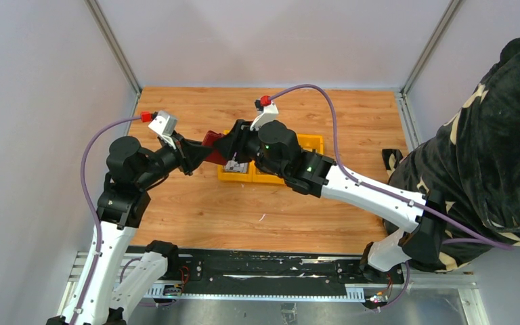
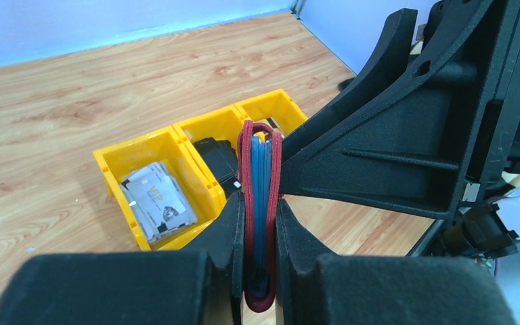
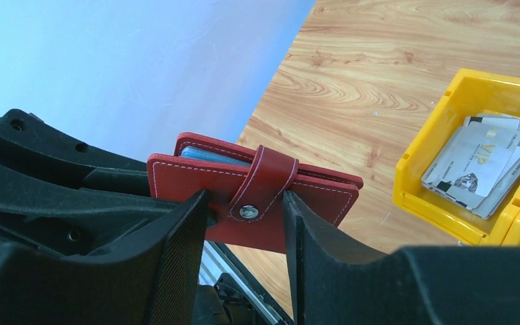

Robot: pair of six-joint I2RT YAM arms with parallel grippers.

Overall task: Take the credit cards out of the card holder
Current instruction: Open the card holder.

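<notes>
Card holder (image 2: 260, 203) | left wrist: edge-on between fingers (image 2: 227, 230) | right wrist: tab (image 3: 261, 189) snapped

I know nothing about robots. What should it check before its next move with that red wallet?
1. Left tool clamps the card holder: ok.
2. Closing tab unsnapped: not ok, it is fastened.
3. Right tool lined up on the tab: ok, one finger on each side.
4. Anything inside the holder to pull out: ok, something blue shows between the covers.
5. Yellow bin close by: ok, one compartment holds loose cards.
</notes>
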